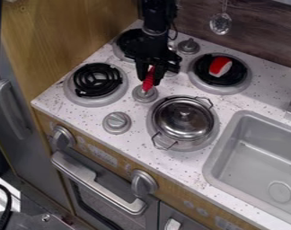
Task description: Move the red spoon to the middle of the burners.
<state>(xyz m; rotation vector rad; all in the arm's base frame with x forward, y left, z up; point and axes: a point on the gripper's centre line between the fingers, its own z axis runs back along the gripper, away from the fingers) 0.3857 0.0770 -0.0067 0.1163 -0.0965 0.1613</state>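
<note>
The black gripper (150, 81) hangs down between the burners, a little left of centre in the upper half of the camera view. It is shut on the red spoon (148, 81), which points downward between its fingers. The spoon's lower end appears just above or against a silver knob (145, 94); I cannot tell whether they touch. The spoon's upper part is hidden by the gripper. Around this spot lie the left burner (97, 80), the back-left burner (129, 41), the right burner (236, 72) and the front burner under a pot.
A lidded metal pot (184, 118) stands on the front burner, close to the spoon. A red and white object (220, 66) rests on the right burner. More knobs (116, 122) rise from the counter, and a grey sink (232, 117) is at the right.
</note>
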